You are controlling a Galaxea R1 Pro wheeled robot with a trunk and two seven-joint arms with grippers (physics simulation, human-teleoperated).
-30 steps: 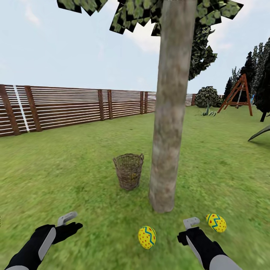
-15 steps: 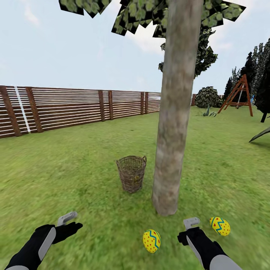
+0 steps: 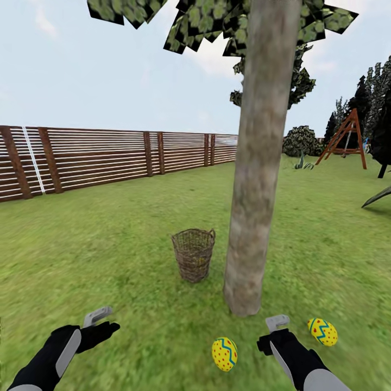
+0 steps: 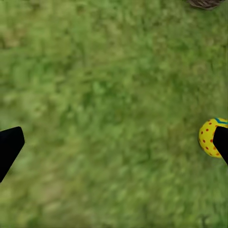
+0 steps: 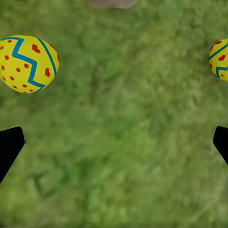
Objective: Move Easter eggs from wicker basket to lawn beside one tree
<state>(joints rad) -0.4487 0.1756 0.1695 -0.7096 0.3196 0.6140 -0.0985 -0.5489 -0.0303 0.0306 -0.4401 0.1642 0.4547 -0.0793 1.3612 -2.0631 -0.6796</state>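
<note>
**Two eggs by the tree**

Two eggs (image 3: 224,353) (image 3: 322,332) lie on the grass (image 3: 108,250) near the tree (image 3: 255,206); the basket (image 3: 193,254) stands beside the trunk. The head view shows fence (image 3: 98,160) and swing frame (image 3: 347,136). Both the left gripper (image 3: 102,320) and the right gripper (image 3: 274,332) hang spread wide, empty.

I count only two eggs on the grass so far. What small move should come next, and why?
Probably roll toward the brown woven wicker basket to check it for a third egg. Two yellow zigzag-painted eggs lie on the green lawn near the thick grey-brown tree trunk; the left gripper and right gripper are open and empty, and the basket stands beyond them.
</note>
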